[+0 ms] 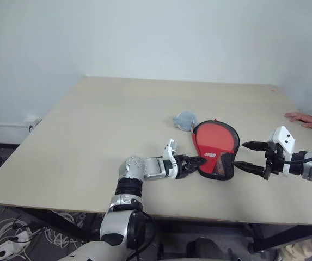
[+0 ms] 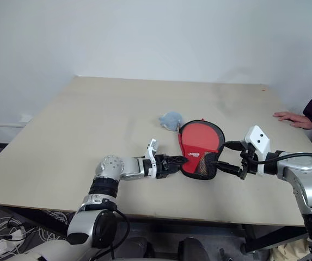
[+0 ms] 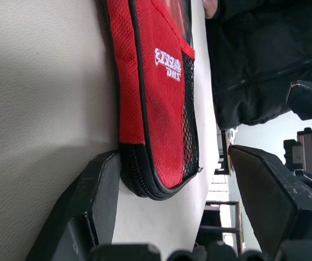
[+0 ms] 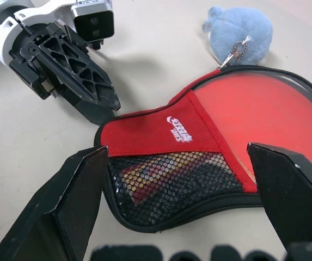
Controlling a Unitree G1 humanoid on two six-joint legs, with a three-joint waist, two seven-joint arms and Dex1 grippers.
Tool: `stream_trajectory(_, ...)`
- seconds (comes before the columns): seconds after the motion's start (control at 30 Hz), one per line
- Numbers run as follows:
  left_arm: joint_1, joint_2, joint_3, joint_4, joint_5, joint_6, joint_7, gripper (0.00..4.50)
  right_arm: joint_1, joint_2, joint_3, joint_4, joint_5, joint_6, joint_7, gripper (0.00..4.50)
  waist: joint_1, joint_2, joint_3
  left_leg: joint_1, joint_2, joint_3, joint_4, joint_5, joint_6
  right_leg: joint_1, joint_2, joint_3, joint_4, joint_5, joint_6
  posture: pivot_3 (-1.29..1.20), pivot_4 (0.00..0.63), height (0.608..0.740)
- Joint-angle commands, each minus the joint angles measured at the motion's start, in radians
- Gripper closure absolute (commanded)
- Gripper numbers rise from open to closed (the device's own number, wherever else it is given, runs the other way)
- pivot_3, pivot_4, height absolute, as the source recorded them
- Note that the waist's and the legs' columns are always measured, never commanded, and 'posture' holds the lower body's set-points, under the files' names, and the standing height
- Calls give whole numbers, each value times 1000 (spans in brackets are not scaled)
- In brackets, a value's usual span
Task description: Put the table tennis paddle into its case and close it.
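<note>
Both end effectors (image 1: 198, 161) (image 1: 244, 155) spread apart flanking the case (image 1: 215, 147); zip-pull ring (image 4: 237, 46) at right wrist

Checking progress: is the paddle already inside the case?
Yes, the paddle's red face lies within the case's black rim, its handle behind the mesh.

beige table (image 1: 90, 141), red case (image 1: 213, 144), light blue plush toy

We count one case (image 1: 214, 148) on the tabletop (image 1: 106, 141), with one table tennis paddle (image 4: 264, 109) inside it. One light blue plush toy lies beside the case. Two grippers: left gripper (image 1: 198, 162), right gripper (image 1: 245, 155), two black fingers each. One person's hand (image 1: 305, 118).
</note>
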Motion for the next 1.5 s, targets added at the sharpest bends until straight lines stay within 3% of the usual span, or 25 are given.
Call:
stream_trajectory(0.03,-16,-44,19,16,-9,-48,13,1152,-9,1,-34,-11,20,-10,-6,77,0,0,0,0,0,0,0,0,0,0,0,0,0,0,0,0,0,729)
stream_trajectory(0.3,-41,-56,66,75,-36,-132,55,1152,-16,8,-30,-10,18,-6,-12,77,-2,0,0,1,0,0,1,1,1,1,0,0,0,3,3,0,0,729)
stream_trajectory(1.27,-36,-72,-28,132,-19,-125,122,1152,-13,21,-37,-34,34,39,-64,77,-3,1,-1,0,0,-1,1,1,3,6,1,-1,-12,9,9,0,0,729)
stream_trajectory(1.37,-44,-73,-19,146,-22,-140,133,1711,-17,21,-37,-33,36,45,-69,77,-3,1,-1,0,0,0,1,1,3,6,0,-1,-13,10,10,0,0,729)
stream_trajectory(1.5,-51,-70,-13,158,-30,-148,145,2812,-23,20,-36,-34,41,54,-75,77,-2,1,-1,-1,0,-1,1,1,4,5,0,-1,-13,10,10,0,0,729)
